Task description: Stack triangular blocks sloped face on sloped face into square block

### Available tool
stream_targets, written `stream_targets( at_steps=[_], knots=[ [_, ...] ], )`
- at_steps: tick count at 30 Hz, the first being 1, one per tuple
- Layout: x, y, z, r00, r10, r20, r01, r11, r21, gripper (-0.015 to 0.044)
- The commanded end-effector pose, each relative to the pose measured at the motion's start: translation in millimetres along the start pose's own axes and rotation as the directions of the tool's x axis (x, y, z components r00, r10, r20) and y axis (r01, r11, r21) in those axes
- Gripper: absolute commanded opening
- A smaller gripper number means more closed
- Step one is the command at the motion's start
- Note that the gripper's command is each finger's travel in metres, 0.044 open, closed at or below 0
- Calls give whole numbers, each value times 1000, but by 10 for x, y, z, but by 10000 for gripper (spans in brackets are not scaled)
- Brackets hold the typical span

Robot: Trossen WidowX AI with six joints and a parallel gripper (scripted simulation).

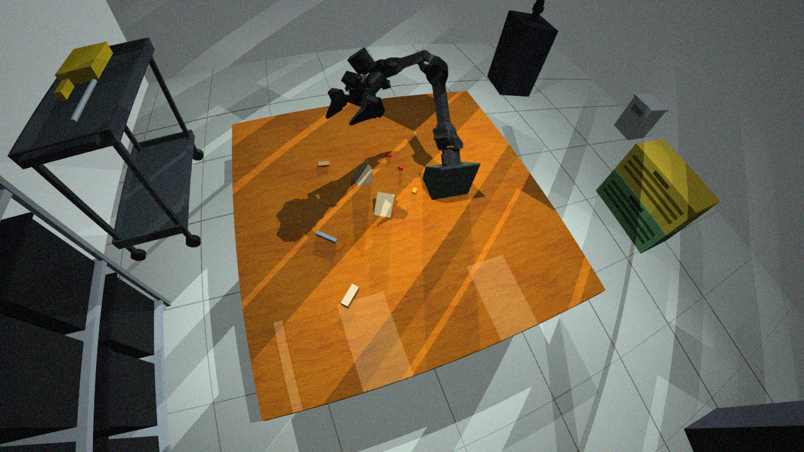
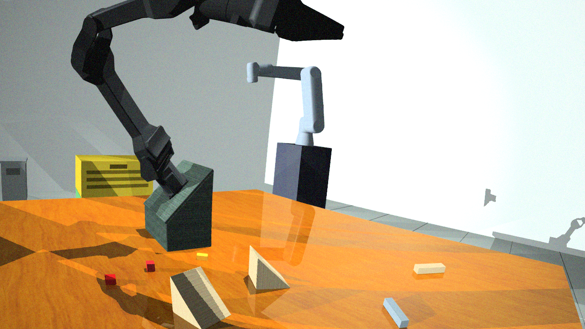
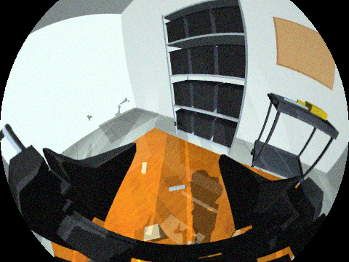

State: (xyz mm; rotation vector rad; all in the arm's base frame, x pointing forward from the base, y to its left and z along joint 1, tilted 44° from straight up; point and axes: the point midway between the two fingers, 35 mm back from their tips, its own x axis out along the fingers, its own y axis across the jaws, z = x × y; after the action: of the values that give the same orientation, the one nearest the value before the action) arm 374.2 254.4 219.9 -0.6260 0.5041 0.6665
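One triangular block (image 1: 384, 204) (image 2: 265, 273) (image 3: 153, 231) rests on the table (image 1: 477, 303) (image 2: 351, 245) with its slope facing up. The other triangular block (image 1: 363, 174) (image 2: 201, 295) stands close by, apart from it, nearer the red cubes, also slope up, with a shadow band across the slope in the exterior view. In the wrist view its place is at the bottom edge and hard to make out behind the gripper body. My gripper (image 1: 341, 118) (image 2: 343, 32) (image 3: 179, 153) is open and empty, high above the table and well away from both blocks.
Two red cubes (image 1: 389, 154) (image 1: 401, 167) (image 2: 110, 279) (image 2: 150, 266) and a yellow piece (image 1: 414, 190) (image 2: 202, 256) lie near the arm's base. A blue bar (image 1: 326, 236) (image 2: 395, 312) (image 3: 177, 188), a cream bar (image 1: 349, 295) (image 2: 428, 268) (image 3: 144, 167) and a small tan block (image 1: 323, 164) lie farther out.
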Motion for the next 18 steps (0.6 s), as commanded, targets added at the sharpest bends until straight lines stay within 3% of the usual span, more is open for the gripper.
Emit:
stream_targets(
  at_steps=[1, 6, 11, 16, 18],
  knots=[
    [129, -266, -713, 959, -86, -271, 108, 992, 67, 440],
    [63, -533, -1504, 813, -161, -559, 249, 965, 84, 440],
    [-201, -746, -2236, 575, -207, -792, 370, 929, 25, 440],
    [-619, -912, -2843, 276, -233, -933, 430, 898, -97, 440],
    [-682, -932, -2911, 234, -235, -943, 432, 895, -116, 440]
  ],
)
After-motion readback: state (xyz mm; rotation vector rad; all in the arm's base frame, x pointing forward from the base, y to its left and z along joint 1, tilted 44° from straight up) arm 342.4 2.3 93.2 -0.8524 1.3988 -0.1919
